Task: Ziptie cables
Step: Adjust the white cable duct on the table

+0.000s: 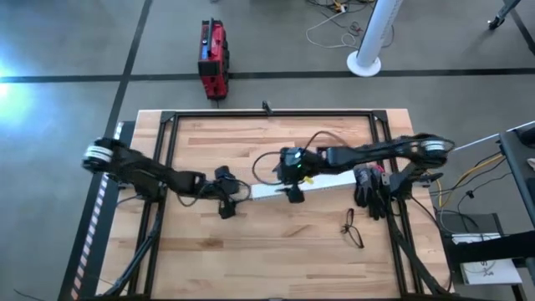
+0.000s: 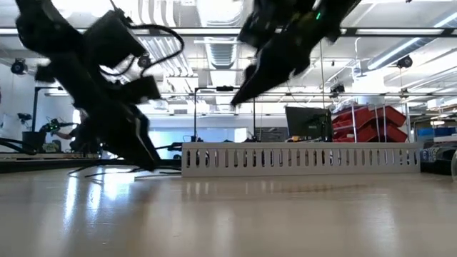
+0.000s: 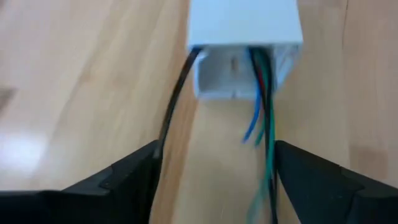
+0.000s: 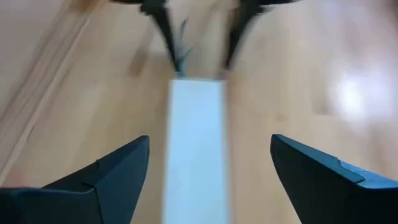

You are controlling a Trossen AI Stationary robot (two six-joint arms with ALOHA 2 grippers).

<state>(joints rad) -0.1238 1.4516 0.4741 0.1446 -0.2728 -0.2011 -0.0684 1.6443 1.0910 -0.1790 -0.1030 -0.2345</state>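
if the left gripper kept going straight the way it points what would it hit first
Probably the open end of the white cable duct, where the wires come out. The left gripper is open around those wires; depth is unclear.

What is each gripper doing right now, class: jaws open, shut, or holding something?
Left gripper: jaws open, holding nothing, at the cable duct's end where the cables exit.
Right gripper: jaws open, holding nothing, above the duct.

Both arms are dark and jointed, each with a pale silver-grey band near the shoulder. Black cables loop along them. The left gripper [image 3: 214, 180] and right gripper [image 4: 208, 177] have black, wedge-shaped fingers.
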